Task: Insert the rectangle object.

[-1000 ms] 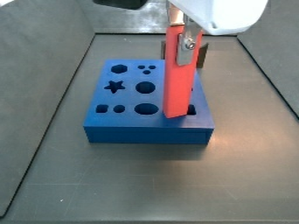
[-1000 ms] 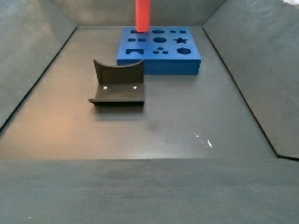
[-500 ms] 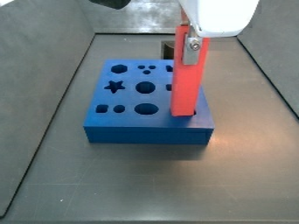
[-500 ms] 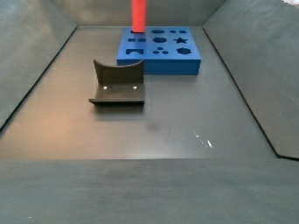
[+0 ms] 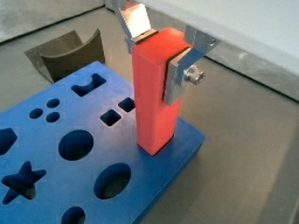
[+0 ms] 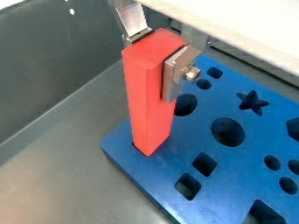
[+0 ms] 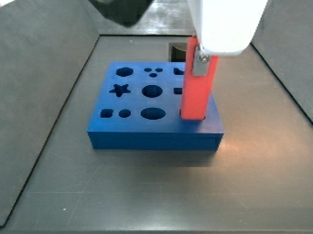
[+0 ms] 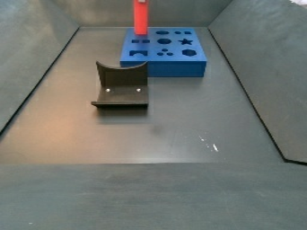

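The gripper [image 5: 162, 52] is shut on the rectangle object [image 5: 156, 96], a long red-orange bar, near its top end. The bar stands upright. Its lower end meets the top of the blue block [image 5: 59, 166] at a corner, and the hole under it is hidden by the bar. Both wrist views show this; in one the silver fingers [image 6: 176, 72] clamp the bar [image 6: 149, 101] over the block [image 6: 233, 166]. In a side view the bar [image 7: 196, 91] stands at the block's [image 7: 146, 114] front right corner under the gripper [image 7: 202, 62]. In a side view the bar [image 8: 140, 16] stands at the block's [image 8: 168, 52] far left corner.
The dark grey curved holder [image 8: 120, 85] stands apart from the block and also shows in a wrist view [image 5: 65, 54]. The block has star, round and square holes [image 7: 120, 90]. Grey walls [image 8: 36, 63] bound the floor on the sides.
The bar has stayed upright. The gripper has come down with it, and less of the bar shows above the block.
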